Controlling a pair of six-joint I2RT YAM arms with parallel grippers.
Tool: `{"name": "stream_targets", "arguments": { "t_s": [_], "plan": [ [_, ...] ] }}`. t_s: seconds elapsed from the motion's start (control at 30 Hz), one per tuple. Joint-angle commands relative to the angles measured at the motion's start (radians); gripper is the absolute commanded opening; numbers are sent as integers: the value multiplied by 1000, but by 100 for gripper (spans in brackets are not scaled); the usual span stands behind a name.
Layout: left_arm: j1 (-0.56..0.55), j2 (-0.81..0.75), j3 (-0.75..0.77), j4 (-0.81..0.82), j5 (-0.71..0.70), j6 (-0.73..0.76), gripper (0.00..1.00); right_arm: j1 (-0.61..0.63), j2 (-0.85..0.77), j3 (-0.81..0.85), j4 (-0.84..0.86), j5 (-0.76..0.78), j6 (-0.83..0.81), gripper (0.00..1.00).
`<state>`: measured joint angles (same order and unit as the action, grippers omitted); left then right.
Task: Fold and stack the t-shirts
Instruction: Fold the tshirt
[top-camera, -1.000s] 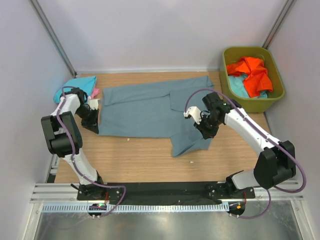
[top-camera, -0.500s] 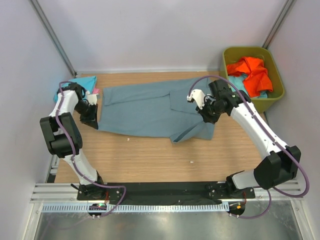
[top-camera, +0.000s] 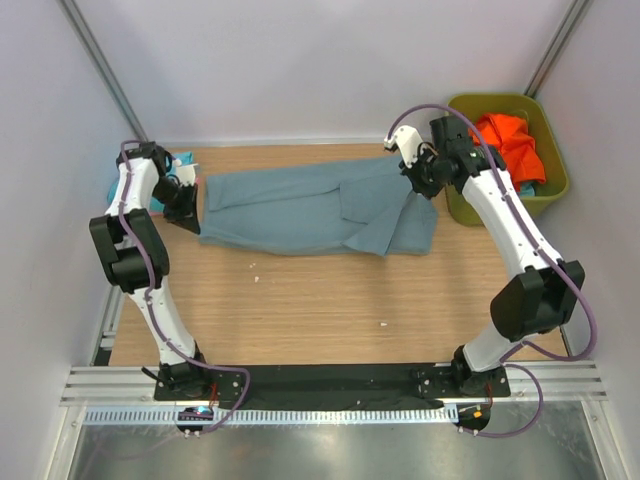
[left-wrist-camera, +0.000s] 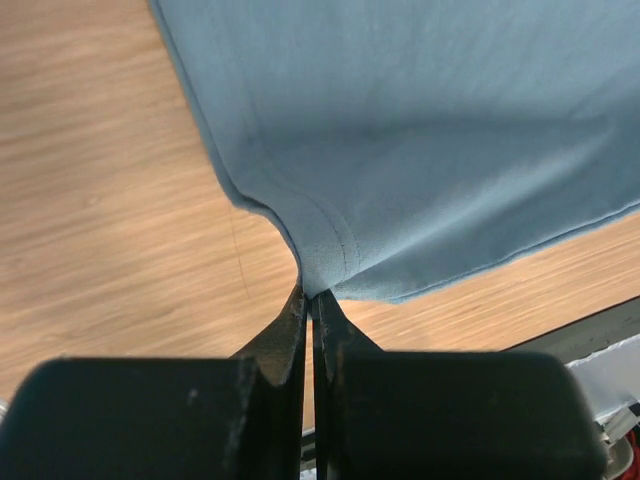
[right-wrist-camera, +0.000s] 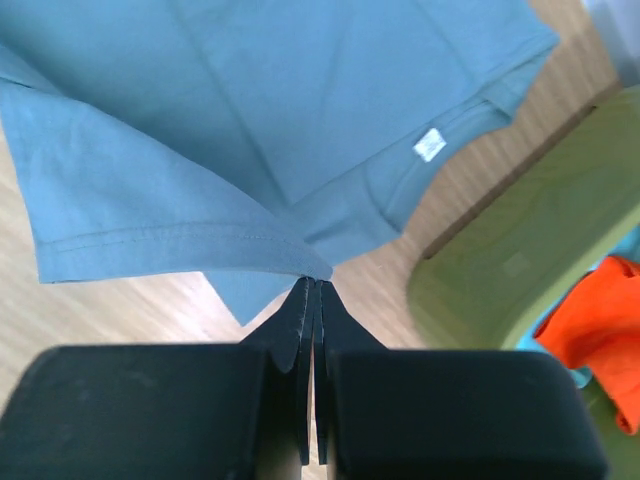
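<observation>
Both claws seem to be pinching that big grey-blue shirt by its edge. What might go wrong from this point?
1. The left gripper and the right gripper each pinch only a sliver of hem on the grey-blue shirt, so the cloth may slip free.
2. The right gripper works close to the green tub; it might bump it or drape cloth on it.
3. The shirt's right end looks bunched, so the fold may land crooked.

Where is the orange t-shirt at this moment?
In the top view, the orange t-shirt lies inside the olive-green tub at the far right corner, just right of the right claw.
</observation>
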<state>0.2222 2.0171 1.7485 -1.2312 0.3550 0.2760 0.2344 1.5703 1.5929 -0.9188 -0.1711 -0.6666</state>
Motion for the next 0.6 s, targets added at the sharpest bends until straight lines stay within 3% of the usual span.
{"name": "stream_targets", "arguments": {
  "t_s": [0.0, 0.57],
  "plan": [
    [-18, 48, 109, -63, 35, -17, 0, -26, 54, 119, 80, 28, 27, 1],
    [-32, 347, 490, -99, 13, -34, 0, -73, 485, 534, 173, 64, 81, 1]
  ]
}}
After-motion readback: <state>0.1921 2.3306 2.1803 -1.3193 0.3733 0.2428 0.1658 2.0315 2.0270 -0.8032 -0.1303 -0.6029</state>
